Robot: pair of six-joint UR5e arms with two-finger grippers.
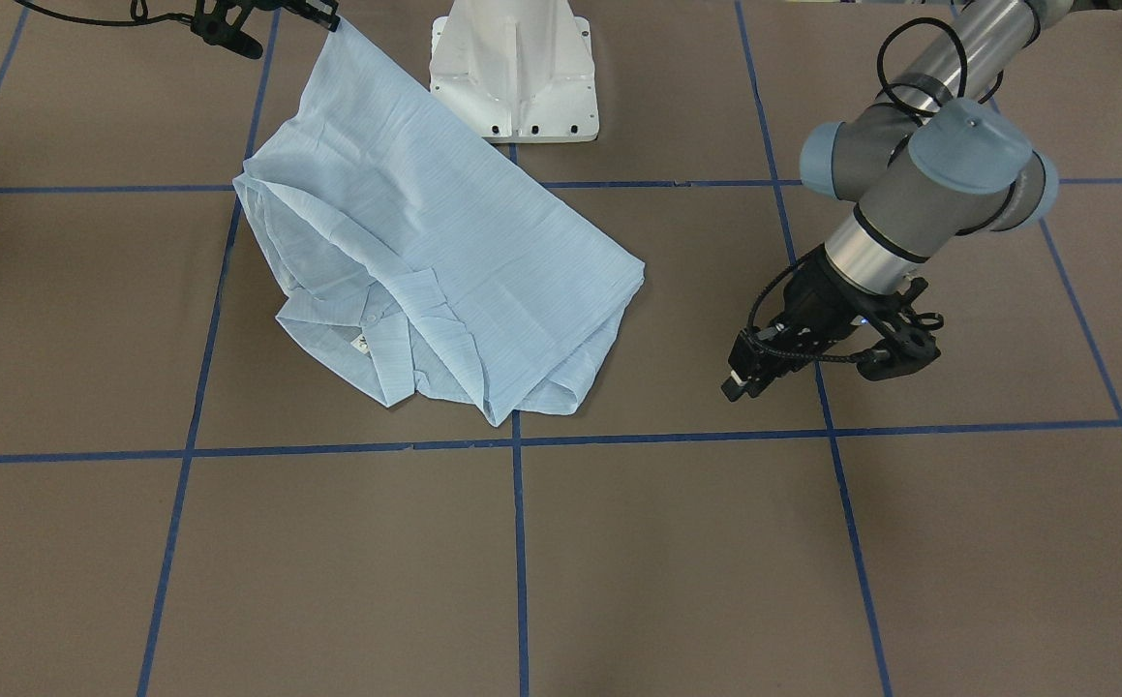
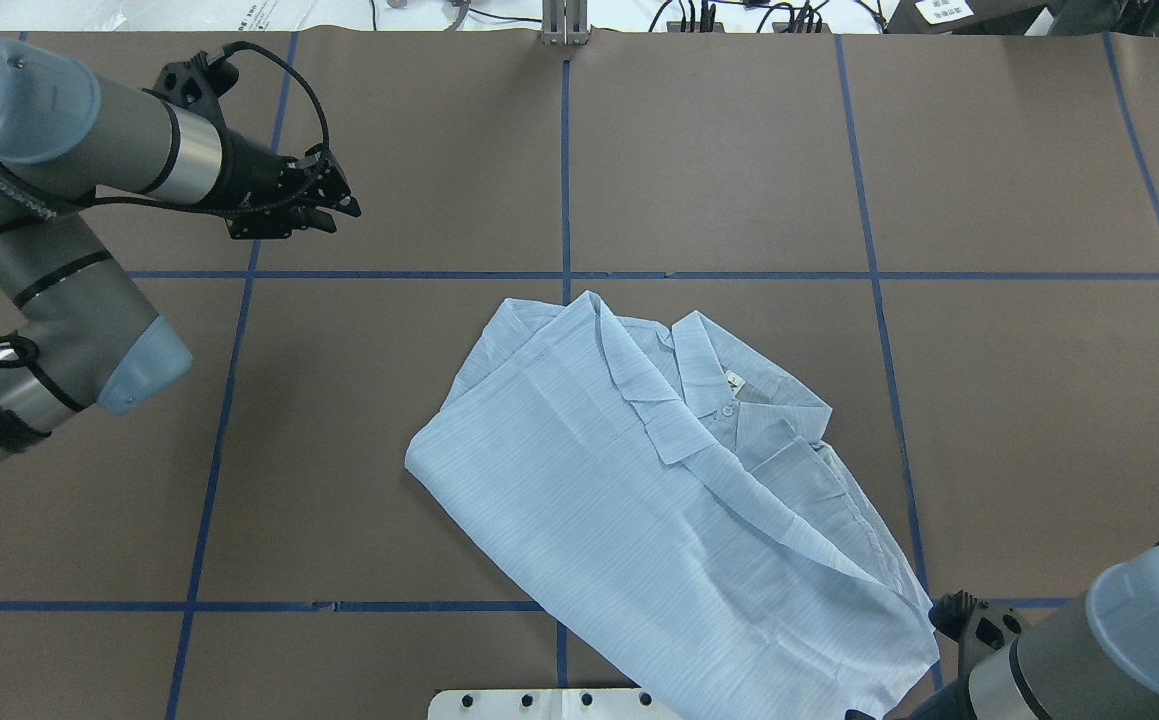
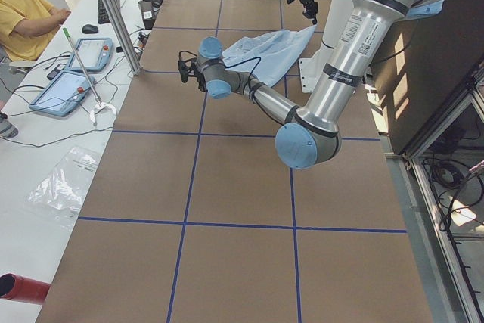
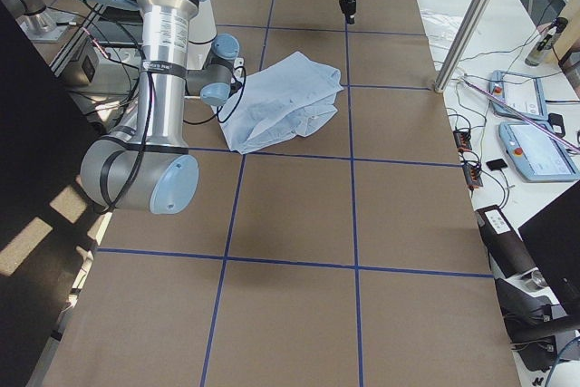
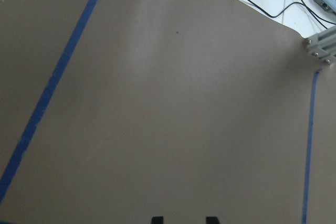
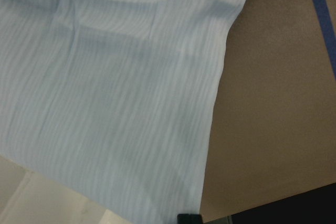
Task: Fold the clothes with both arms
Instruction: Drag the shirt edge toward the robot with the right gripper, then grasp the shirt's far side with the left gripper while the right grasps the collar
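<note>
The shirt (image 2: pixel 639 500) lies half-folded in the middle of the worktop (image 2: pixel 1019 400), collar on the far side. One near corner rises to the right hand (image 1: pixel 326 16), which is pinched closed on it. The left hand (image 2: pixel 339 205) hangs well apart, fingers spread and empty. The cloth looks thin and limp, so it will likely sag and slide; corners or hems are the best places to grip.

The shirt (image 2: pixel 659 500) lies on the table (image 2: pixel 1039 400) toward the robot's edge, right of the middle, its collar end toward the far edge. Its rear corner rises, pinched in the right gripper (image 1: pixel 328 19), beside the pedestal base (image 1: pixel 514 77). The left gripper (image 2: pixel 342 203) hangs well apart, over the table's left part.
</note>
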